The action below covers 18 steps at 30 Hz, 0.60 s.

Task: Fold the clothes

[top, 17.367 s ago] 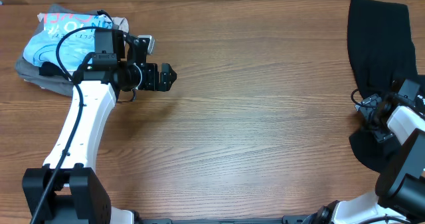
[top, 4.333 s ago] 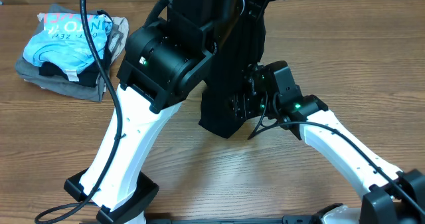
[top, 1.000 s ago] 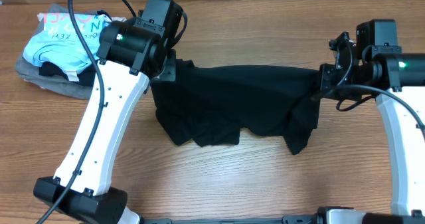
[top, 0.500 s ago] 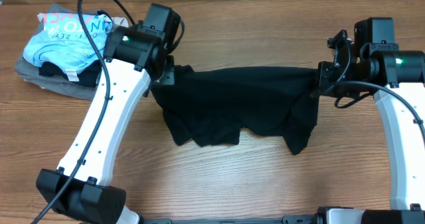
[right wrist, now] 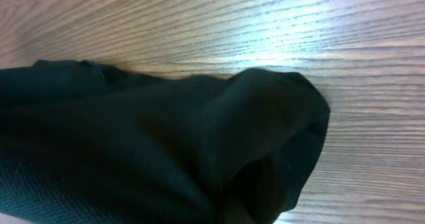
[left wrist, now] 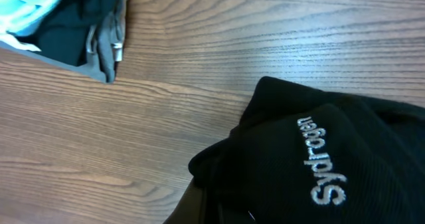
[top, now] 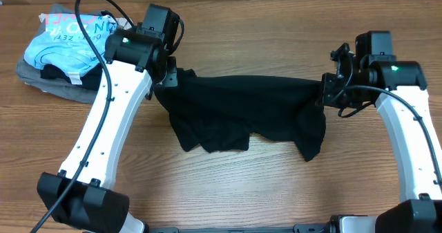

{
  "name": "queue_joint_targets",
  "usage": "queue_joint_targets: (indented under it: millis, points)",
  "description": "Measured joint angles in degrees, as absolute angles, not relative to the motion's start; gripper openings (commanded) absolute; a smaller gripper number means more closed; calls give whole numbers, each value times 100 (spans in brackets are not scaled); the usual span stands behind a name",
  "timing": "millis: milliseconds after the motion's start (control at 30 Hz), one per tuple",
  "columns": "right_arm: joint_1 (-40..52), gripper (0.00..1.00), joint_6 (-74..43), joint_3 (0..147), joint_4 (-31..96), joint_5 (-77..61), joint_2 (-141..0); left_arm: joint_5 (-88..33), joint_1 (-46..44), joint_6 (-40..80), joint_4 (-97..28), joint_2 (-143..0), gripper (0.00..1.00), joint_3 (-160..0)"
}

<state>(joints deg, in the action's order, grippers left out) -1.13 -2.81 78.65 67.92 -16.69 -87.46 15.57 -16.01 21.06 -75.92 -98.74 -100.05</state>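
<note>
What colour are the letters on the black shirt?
Whitish grey. The letters on the black shirt show best in the left wrist view.

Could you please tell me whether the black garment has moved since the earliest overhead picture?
Yes. The black garment has shifted from the right edge of the table to its middle, much closer to the folded pile at the far left.

fingertips buried in cloth, wrist views cropped

from above, the fingertips of the left gripper (top: 168, 79) and the right gripper (top: 326, 93) are lost in the black shirt (top: 242, 108). both wrist views cut the shirt off at their frame edges and show no fingers. the pile of clothes (left wrist: 66, 24) is cropped at the left wrist view's top-left corner, its blue part blurred.
</note>
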Motion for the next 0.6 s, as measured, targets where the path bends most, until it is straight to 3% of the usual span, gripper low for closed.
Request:
queue_joint_targets:
  millis: [300, 600]
  points:
    - [-113, 4, -373, 7679, 6508, -1706, -8783, 1535, -1531, 2106, -6547, -9876, 4, -8888]
    - [-108, 4, -499, 7629, 6180, -1828, -8976, 1127, -764, 2102, -5605, -9878, 4, -8138]
